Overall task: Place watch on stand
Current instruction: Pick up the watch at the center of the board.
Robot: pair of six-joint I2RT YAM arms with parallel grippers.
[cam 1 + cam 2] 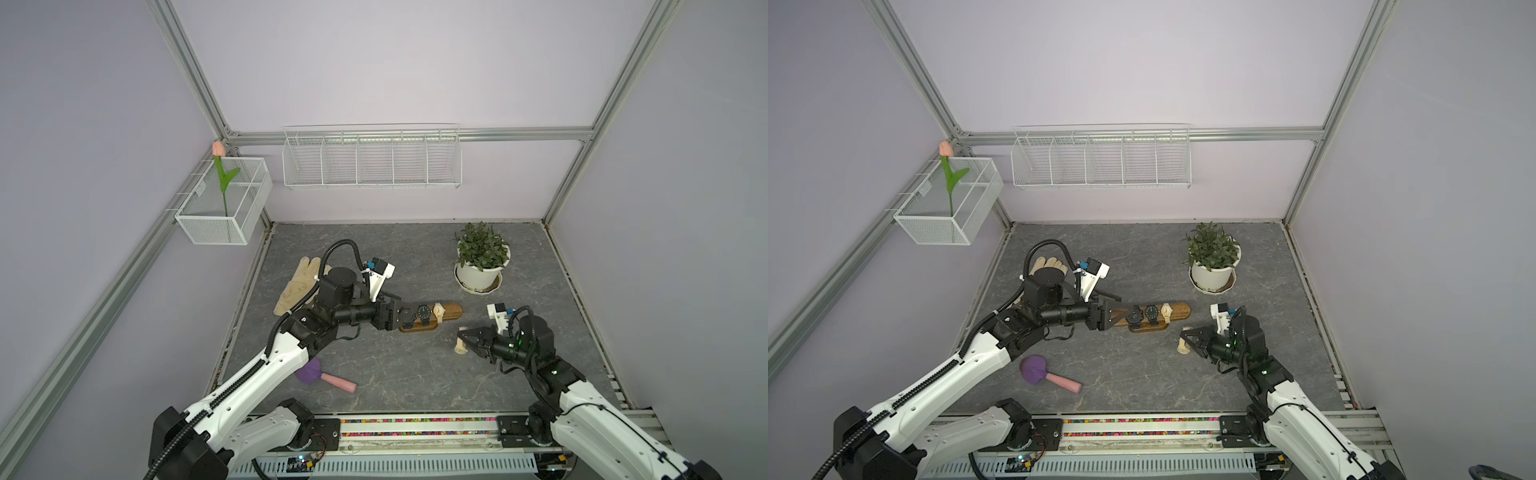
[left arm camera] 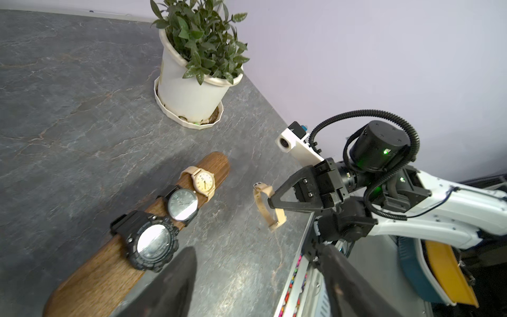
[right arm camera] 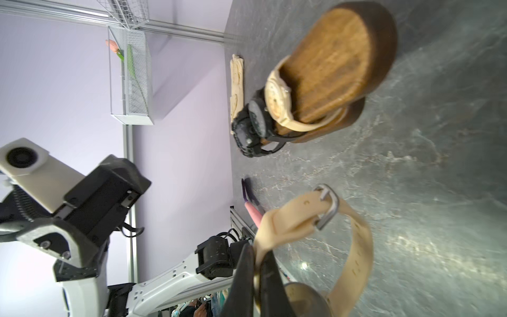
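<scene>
At the counter's (image 1: pixel 374 374) right front, right gripper (image 1: pixel 462 333) is clamped on the strap of a watch (image 2: pixel 264 208), near the stand (image 1: pixel 452 311) but apart from it. Left gripper (image 1: pixel 402 311): jaws apart at the stand's left end, by a black watch (image 2: pixel 151 244). Stand sits mid-counter; three watches (image 1: pixel 424 311) on it.

White link shells (image 1: pixel 286 353) are joined by black joints (image 1: pixel 351 314); black corrugated conduit (image 2: pixel 365 112) is routed externally; green LEDs (image 2: pixel 386 151) are lit on motor housings (image 2: pixel 375 137).
</scene>
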